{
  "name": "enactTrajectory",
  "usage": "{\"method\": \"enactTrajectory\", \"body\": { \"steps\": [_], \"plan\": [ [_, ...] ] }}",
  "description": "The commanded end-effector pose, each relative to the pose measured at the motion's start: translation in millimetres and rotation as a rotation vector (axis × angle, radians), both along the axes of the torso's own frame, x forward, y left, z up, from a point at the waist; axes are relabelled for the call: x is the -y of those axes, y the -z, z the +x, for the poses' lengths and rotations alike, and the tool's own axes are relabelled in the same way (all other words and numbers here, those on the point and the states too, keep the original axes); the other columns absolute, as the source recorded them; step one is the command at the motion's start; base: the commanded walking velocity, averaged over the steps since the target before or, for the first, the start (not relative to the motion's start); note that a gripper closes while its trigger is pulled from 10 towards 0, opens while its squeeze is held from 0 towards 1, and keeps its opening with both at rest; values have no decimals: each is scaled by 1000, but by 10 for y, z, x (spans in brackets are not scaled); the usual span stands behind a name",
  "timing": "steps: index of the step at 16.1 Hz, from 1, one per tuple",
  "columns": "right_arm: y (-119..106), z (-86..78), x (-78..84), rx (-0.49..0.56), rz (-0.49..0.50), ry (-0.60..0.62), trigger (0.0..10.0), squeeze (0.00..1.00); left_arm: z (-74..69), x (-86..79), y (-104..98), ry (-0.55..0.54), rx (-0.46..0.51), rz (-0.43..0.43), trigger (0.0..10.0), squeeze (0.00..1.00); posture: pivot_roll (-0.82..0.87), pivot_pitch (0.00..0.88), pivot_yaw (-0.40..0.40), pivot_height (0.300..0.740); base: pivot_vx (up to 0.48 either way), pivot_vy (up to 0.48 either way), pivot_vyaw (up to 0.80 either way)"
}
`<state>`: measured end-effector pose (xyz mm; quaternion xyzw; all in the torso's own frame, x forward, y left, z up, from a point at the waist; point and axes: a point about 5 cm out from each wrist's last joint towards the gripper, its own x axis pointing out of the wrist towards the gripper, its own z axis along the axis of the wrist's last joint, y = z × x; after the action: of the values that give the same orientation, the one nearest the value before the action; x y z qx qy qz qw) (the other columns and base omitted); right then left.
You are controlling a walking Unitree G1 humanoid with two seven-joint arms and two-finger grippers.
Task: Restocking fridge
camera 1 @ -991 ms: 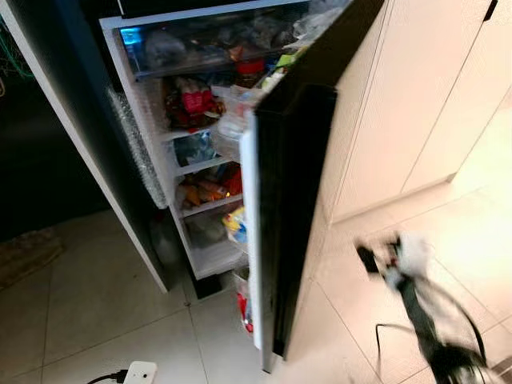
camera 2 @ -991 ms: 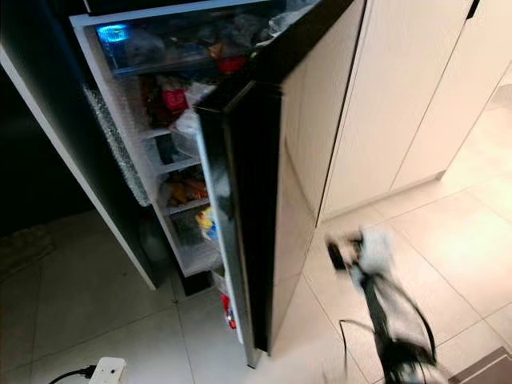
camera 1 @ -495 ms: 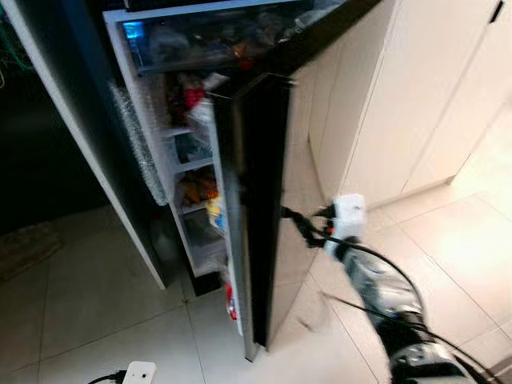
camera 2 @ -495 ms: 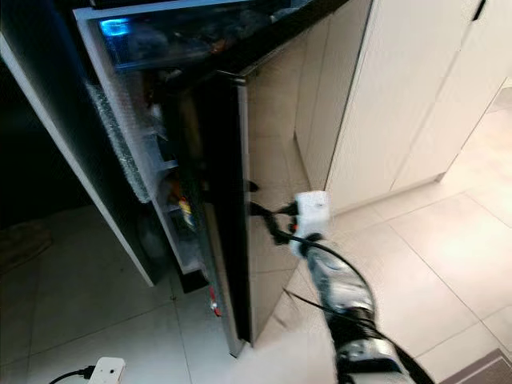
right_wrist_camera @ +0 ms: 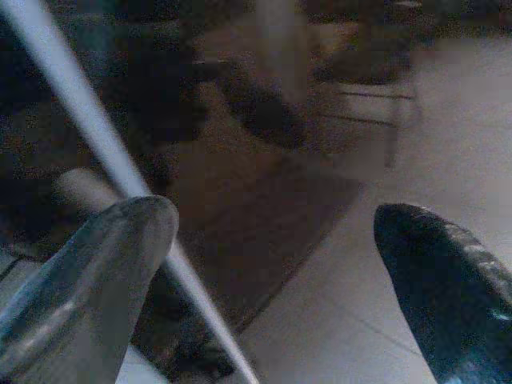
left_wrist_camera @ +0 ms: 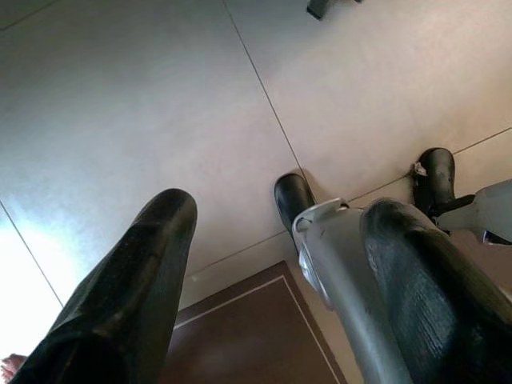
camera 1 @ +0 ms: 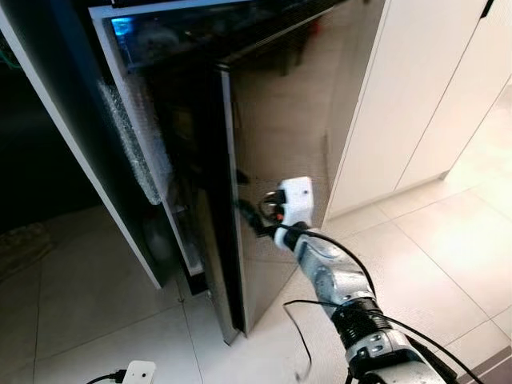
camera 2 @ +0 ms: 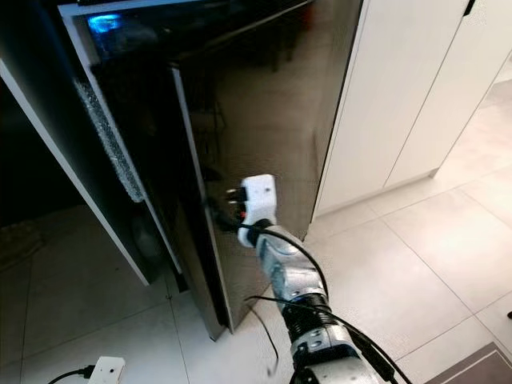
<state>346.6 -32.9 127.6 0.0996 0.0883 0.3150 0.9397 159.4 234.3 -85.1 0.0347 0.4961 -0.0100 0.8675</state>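
The black fridge door (camera 1: 280, 120) stands nearly closed, a dark gap left at its edge. The right gripper (camera 1: 254, 214) presses against its glossy front, fingers spread in the right wrist view. The left gripper (left_wrist_camera: 272, 272), spread, hangs over floor tiles (left_wrist_camera: 120, 104).

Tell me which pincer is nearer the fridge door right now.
The right. The right pincer is pressed against the glossy black fridge door, about halfway up its front near the opening edge. The left pincer hangs idle, open, pointing down at the floor tiles.
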Motion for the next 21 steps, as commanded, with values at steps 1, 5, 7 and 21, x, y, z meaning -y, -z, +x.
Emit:
{"method": "enactTrajectory", "body": {
  "steps": [1,5,7,21],
  "plan": [
    [-70,-51,-120,32,22,-54,10000,0,-26,-13,8,-14,-8,-6,10000,0,-161,0,-1,740,0,0,0],
    [124,105,851,-23,-78,304,10000,0,-21,3,8,-25,3,-21,10000,0,-168,0,-2,740,0,0,0],
    [299,51,1489,-78,-209,523,10000,0,-7,7,-2,-29,27,-30,10000,0,-174,0,-2,740,0,0,0],
    [2293,-2119,1705,-926,-464,550,10000,0,-23,-44,-13,-43,51,-17,10000,0,-180,0,31,740,0,0,0]
  ]
}}
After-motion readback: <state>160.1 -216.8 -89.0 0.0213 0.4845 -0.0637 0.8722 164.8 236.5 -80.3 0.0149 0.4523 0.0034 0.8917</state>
